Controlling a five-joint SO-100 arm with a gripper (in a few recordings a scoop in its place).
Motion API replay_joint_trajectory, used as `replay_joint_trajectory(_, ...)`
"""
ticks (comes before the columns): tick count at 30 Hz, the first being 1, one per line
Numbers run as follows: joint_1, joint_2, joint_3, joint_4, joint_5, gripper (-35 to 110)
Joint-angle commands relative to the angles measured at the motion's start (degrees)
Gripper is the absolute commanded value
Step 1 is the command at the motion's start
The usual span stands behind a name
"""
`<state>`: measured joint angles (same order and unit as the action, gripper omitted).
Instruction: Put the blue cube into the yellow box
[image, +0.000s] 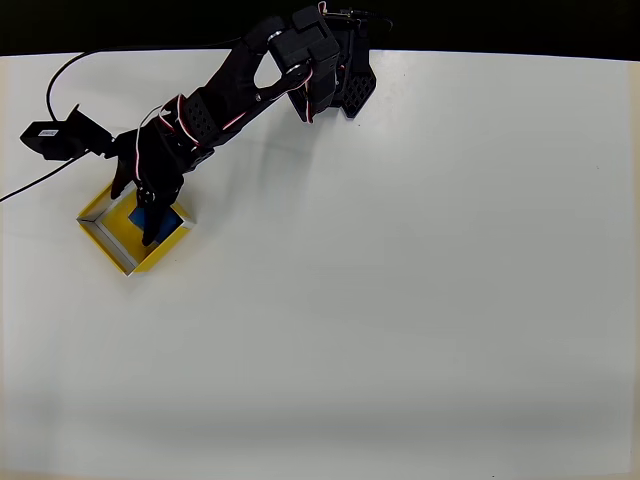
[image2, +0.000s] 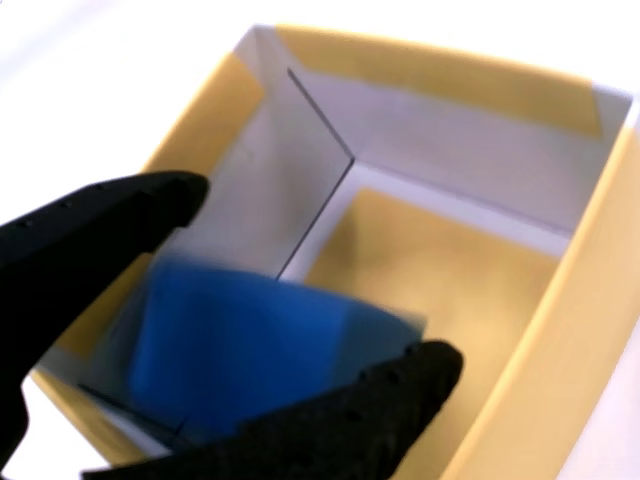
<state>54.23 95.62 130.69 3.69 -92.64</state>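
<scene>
I have the claw (image: 152, 222) down inside the yellow box (image: 98, 232) near the left edge of the white surface (image: 420, 300), as the overhead view shows it. In the wrist view the blue cube (image2: 250, 350) sits between the two black fingers (image2: 100, 225), one above and to the left of it, the other along its lower right side, with the box's yellow floor and pale walls (image2: 450, 140) right behind. From the overhead view I see only a sliver of blue (image: 165, 218) under the claw, inside the box's rim.

The claw is opening around the cube, so I read it as releasing it, though the cube is blurred in the wrist view and I cannot tell whether it already rests on the floor or hangs just above it.

By my judgement the carry is done and the cube is inside the yellow box. What is left is to finish opening the fingers, let the cube settle, and lift the arm clear without dragging the box wall
</scene>
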Motion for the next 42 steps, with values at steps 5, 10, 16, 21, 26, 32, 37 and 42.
replay_joint_trajectory(5,0.8,5.1,-1.8,-3.3,-1.8,44)
replay_joint_trajectory(10,0.4,7.2,-5.8,-1.7,-3.6,40)
replay_joint_trajectory(16,-0.9,9.8,-13.2,2.2,-4.1,29)
replay_joint_trajectory(21,-3.1,12.7,-16.7,4.0,-4.7,25)
replay_joint_trajectory(26,-6.9,16.1,-18.6,6.1,-5.0,20)
replay_joint_trajectory(32,-15.3,21.6,-18.1,7.7,-3.9,15)
replay_joint_trajectory(37,-25.3,28.1,-15.2,10.9,-2.9,12)
replay_joint_trajectory(42,-34.4,35.2,-9.4,13.9,-2.2,8)
